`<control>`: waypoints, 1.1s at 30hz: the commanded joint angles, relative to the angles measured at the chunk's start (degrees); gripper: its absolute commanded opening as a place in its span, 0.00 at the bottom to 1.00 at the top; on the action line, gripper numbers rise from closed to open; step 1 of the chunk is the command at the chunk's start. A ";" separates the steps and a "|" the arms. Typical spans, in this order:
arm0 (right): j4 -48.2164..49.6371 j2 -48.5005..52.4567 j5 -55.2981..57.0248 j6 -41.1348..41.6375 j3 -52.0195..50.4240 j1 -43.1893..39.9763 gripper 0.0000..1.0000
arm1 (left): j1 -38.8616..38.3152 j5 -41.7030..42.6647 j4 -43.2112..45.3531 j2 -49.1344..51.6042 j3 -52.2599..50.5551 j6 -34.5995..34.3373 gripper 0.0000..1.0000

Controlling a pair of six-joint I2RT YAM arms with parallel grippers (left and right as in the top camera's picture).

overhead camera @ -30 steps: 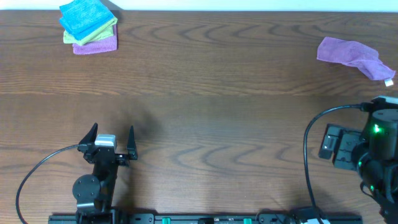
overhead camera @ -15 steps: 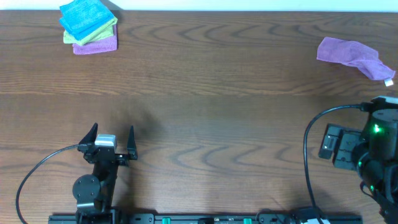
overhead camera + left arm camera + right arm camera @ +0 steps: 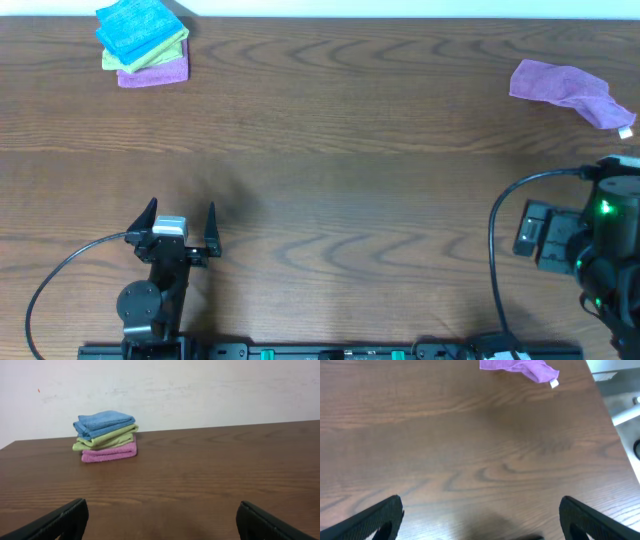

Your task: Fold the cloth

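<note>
The cloth is a sky-blue towel lying folded on top of a stack at the table's far left corner. It also shows in the left wrist view, far ahead and left of the jaws. My left gripper is open and empty over bare wood near the front left. My right gripper is open and empty over bare wood at the right side. The right arm is at the table's right edge.
Under the blue cloth lie a folded lime-green cloth and a folded purple cloth. A crumpled purple cloth with a white tag lies at the far right. The table's right edge is close to the right arm.
</note>
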 commanded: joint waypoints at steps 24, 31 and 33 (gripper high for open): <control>70.42 -51.34 -8.41 -8.39 -81.11 -3.08 0.99 | -0.26 -0.13 -3.15 -0.59 -0.57 0.42 0.96; 70.71 -54.53 -8.41 -8.39 -86.64 -5.09 0.99 | -0.26 -0.13 -3.15 -0.59 -0.57 0.39 0.95; 70.71 -55.36 -8.44 -8.37 -88.17 -5.09 0.99 | -0.28 -0.13 -3.15 -0.59 -0.57 0.42 0.96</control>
